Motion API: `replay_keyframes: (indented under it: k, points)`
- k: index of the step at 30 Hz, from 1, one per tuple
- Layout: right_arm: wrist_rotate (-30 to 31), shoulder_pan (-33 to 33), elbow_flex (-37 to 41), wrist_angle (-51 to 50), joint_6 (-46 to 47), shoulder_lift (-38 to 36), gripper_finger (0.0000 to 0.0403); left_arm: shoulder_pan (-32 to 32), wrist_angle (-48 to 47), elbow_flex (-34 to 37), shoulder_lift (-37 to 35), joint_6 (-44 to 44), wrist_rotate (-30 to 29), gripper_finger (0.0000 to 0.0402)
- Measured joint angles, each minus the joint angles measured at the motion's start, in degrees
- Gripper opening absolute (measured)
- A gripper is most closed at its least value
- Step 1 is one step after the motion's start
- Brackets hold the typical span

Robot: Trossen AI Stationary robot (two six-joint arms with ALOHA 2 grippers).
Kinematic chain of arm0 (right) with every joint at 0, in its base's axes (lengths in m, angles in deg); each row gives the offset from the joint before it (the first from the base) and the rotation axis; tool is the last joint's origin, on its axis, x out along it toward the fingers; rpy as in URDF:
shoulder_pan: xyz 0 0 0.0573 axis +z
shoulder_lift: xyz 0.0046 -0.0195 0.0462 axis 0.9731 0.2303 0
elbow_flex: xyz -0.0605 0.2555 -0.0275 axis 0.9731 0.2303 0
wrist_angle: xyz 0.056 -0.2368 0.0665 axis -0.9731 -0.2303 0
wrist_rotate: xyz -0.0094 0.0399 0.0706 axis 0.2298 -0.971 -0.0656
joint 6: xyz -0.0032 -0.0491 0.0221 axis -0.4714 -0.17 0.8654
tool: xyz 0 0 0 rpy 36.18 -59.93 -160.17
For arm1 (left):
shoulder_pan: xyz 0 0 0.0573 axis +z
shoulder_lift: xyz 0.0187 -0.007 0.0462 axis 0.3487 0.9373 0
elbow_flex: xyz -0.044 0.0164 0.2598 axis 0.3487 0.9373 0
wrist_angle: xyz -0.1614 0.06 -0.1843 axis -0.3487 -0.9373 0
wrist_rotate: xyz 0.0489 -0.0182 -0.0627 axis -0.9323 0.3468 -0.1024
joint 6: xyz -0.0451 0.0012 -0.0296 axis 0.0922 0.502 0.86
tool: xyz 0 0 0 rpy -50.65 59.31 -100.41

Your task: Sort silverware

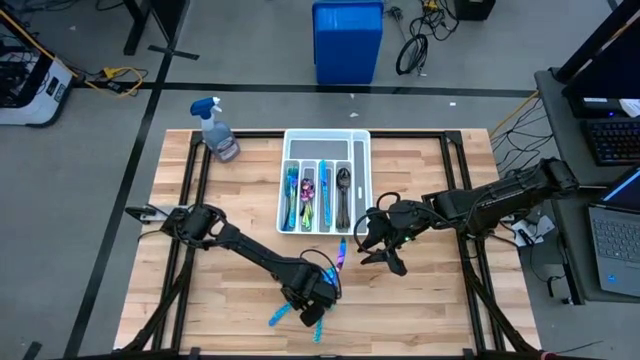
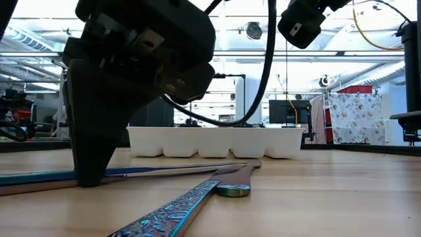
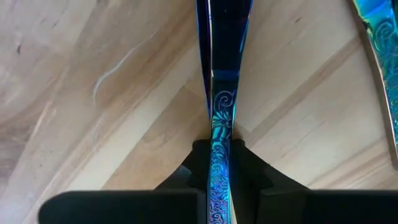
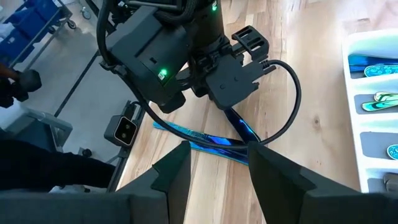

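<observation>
Two hands over pale wood table (image 1: 420, 300): left hand (image 1: 312, 300) clenched on knife (image 3: 221, 134), right hand (image 1: 385, 250) released.

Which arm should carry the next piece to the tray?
Left. Its tool is already shut on a blue knife on the table; the right tool hangs open nearer the tray, holding nothing.

place: robotics lab | signs: monitors (image 2: 284, 110), laptop (image 1: 618, 235), floor cables (image 1: 415, 45), blue bin (image 1: 347, 40)
</observation>
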Motion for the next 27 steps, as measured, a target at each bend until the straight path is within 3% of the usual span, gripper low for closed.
replay_keyframes:
  k: [16, 27]
  points:
    - [0.0, 0.0, 0.0, 1.5, 3.7, -1.1, 0.0141, 0.1, -9.3, -10.2, 0.4, -0.6, -1.4, 0.0007]
    - [0.1, -0.6, 0.0, 4.9, 8.7, -11.4, 0.0141, 3.8, -16.7, -17.1, 0.1, 7.6, -4.2, 0.0004]
